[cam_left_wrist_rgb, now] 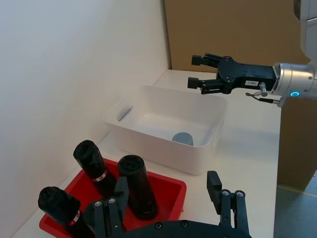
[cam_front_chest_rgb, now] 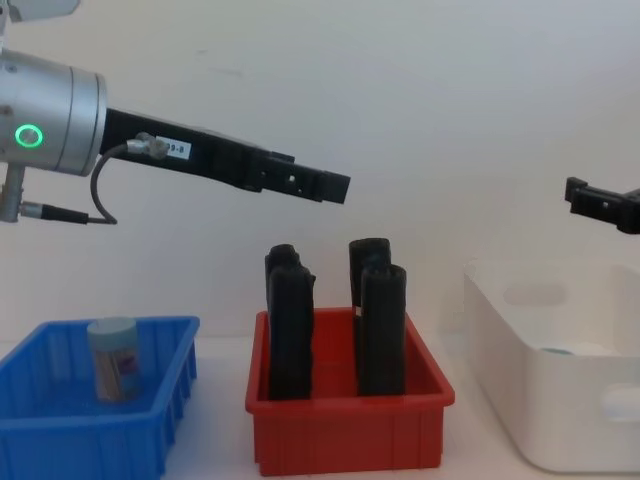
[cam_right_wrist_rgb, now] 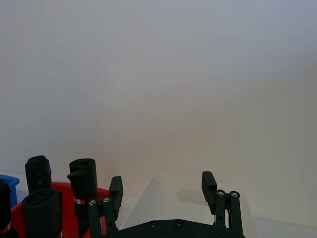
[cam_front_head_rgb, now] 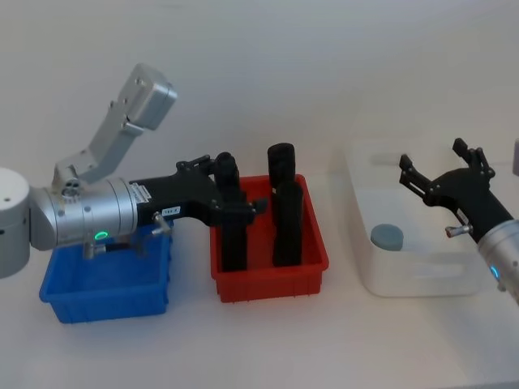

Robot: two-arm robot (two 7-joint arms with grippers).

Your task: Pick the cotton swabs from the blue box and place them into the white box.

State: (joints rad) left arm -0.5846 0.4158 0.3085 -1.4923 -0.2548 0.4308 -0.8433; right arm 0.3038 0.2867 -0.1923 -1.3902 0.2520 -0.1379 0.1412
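Right gripper (cam_left_wrist_rgb: 194, 71) hovers, jaws wide and empty, above the jar (cam_left_wrist_rgb: 183, 138) in the white box (cam_left_wrist_rgb: 163, 148); left gripper (cam_left_wrist_rgb: 166, 182) idles, likewise wide.

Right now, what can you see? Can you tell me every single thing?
Blue box: one, blue, on the table's left.
Red bin: one, red, in the middle.
White box: one, white, on the right.
Swab jars: two, clear with grey-blue lids; one in the blue box, another in the white box.
Black tubes: four, black, standing in the red bin.
Table: one, white, under the boxes.
Board: one, brown, beyond the table, past the white box.
Left gripper: one, black, fingers open and empty, above the red bin's left side.
Right gripper: one, black, fingers open and empty, above the white box.
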